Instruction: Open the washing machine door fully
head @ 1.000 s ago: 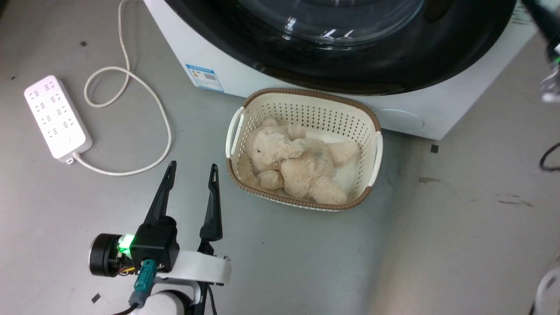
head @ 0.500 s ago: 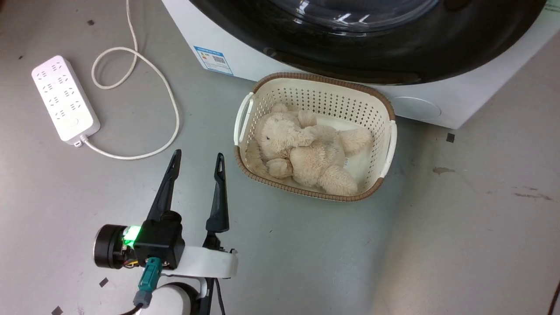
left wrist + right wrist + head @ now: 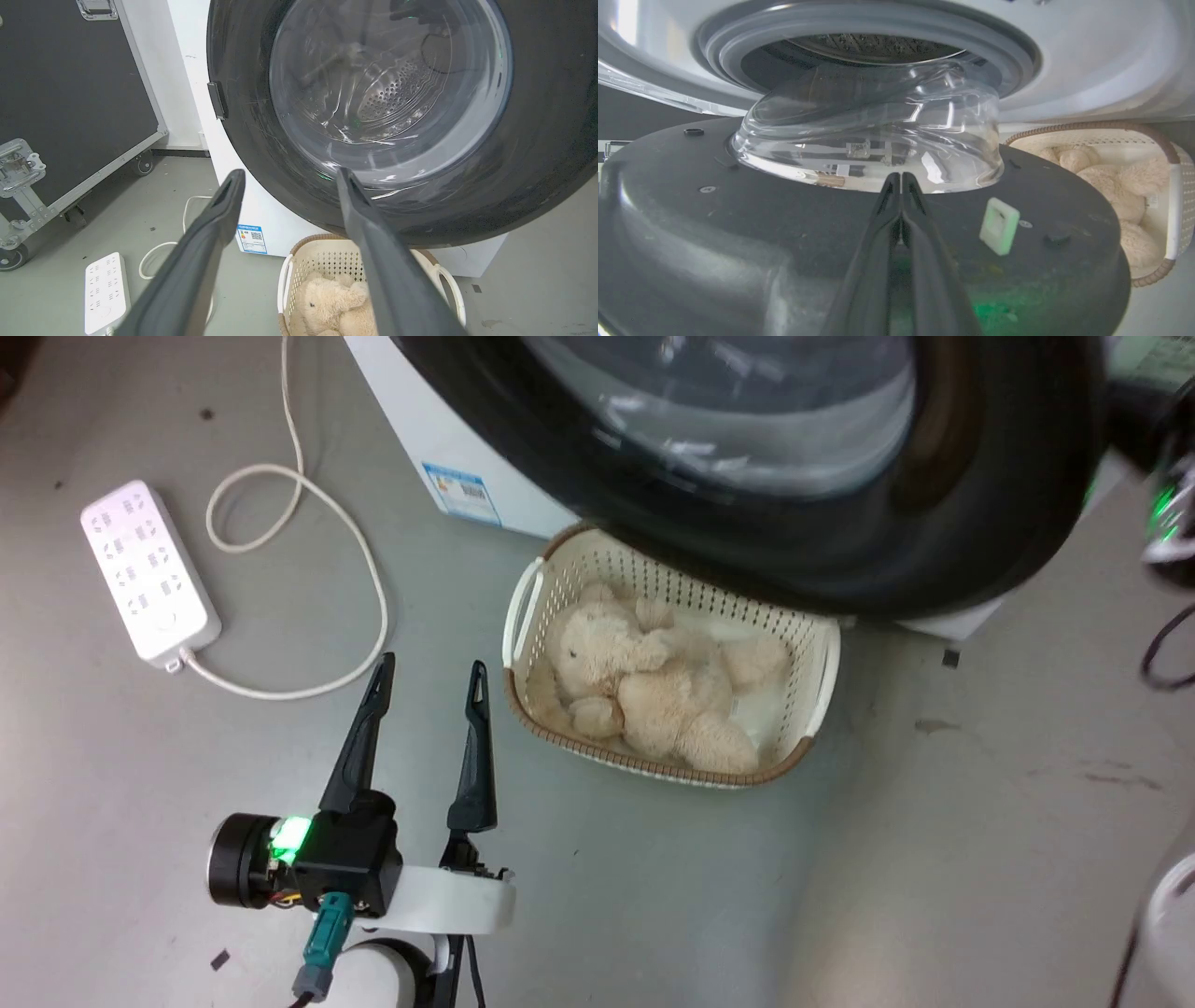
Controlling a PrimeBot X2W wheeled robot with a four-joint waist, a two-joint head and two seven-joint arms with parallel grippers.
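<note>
At 7 o'clock in my head view, my left gripper (image 3: 432, 663) hovers over the floor (image 3: 653, 896), fingers spread wide. My right gripper (image 3: 897, 176) has its fingers pressed together. They lie along the inner face of the door (image 3: 738, 224), tips at 6 o'clock of its bowl (image 3: 868, 126). The door stands partly open, a gap to the machine (image 3: 1087, 70) — at 1 o'clock, above the basket (image 3: 523, 616).
</note>
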